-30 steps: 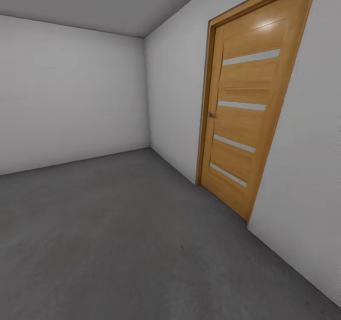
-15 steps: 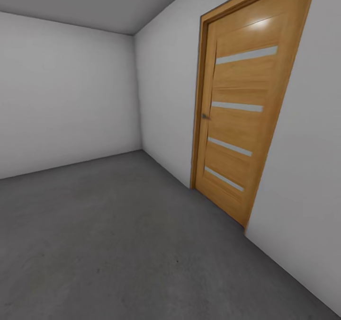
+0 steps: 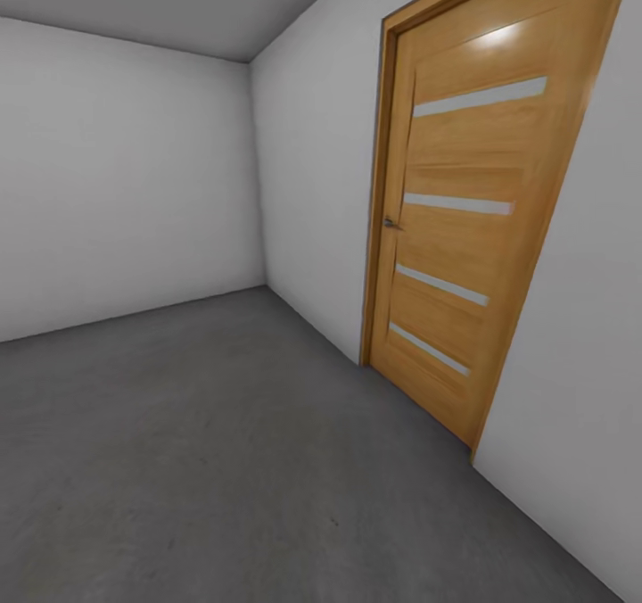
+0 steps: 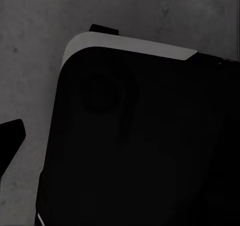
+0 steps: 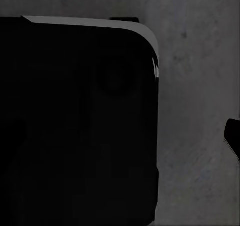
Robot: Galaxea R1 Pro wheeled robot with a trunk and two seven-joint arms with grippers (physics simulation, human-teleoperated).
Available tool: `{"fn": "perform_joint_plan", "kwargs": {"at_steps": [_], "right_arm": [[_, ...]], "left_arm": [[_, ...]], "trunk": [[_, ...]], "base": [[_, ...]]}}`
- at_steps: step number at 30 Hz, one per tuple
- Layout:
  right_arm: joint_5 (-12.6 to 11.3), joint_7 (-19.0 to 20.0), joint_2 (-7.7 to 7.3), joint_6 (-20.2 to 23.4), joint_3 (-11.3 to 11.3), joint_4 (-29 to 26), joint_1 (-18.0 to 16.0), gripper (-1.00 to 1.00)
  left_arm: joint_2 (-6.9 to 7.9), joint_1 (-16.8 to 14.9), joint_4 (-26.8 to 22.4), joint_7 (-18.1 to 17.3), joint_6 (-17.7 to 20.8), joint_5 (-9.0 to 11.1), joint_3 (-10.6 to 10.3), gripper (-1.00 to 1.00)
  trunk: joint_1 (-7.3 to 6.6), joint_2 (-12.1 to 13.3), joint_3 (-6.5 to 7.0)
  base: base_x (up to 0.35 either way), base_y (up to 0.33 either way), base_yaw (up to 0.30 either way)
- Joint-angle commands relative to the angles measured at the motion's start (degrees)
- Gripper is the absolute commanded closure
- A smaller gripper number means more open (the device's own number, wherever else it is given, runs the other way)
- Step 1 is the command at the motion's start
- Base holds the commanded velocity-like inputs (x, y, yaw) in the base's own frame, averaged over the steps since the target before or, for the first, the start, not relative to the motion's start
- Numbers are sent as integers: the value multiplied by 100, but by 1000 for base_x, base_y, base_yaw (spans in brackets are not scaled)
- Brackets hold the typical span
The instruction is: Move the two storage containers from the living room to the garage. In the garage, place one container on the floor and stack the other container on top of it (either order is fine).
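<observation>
The two storage containers are out of view. I face a corner of the garage, a bare room with white walls (image 3: 116, 175) and a dark grey mottled concrete floor (image 3: 223, 425). In the left wrist view, a dark fingertip (image 4: 10, 136) of my left gripper pokes in at the frame's edge over the floor (image 4: 30, 60). In the right wrist view, a dark fingertip (image 5: 232, 136) of my right gripper shows at the edge over the floor (image 5: 200, 110). Nothing is seen between the fingers.
A shut wooden door (image 3: 464, 246) with several pale horizontal strips and a small handle (image 3: 390, 224) stands in the right-hand wall. The robot's black base with a pale rim appears in the left wrist view (image 4: 140, 146) and in the right wrist view (image 5: 75, 126).
The whole head view has shifted: the door now looks larger and nearer, and the room's corner sits further left. That is camera motion; nothing in the room moved.
</observation>
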Motion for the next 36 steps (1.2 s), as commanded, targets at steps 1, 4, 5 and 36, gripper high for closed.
{"fn": "perform_joint_plan", "kwargs": {"at_steps": [1,4,5,36], "right_arm": [[-4,-3,1,-25,0,7,-3,-100],[-4,0,2,-29,-4,7,-3,-100],[-4,-3,3,-29,-3,7,-3,-100],[-31,-9,8,-136,-9,9,-3,-100]], "left_arm": [[-2,-1,-1,-1,-12,23,21,-100],[-2,-1,-1,-1,-12,23,21,-100],[-2,-1,-1,-1,-12,23,21,-100],[6,-1,-10,-54,-22,23,21,-100]], "trunk": [[3,-2,-5],[3,-2,-5],[3,-2,-5],[3,-2,-5]], "base": [[324,0,0],[324,4,0],[324,25,0],[291,198,-195]]}}
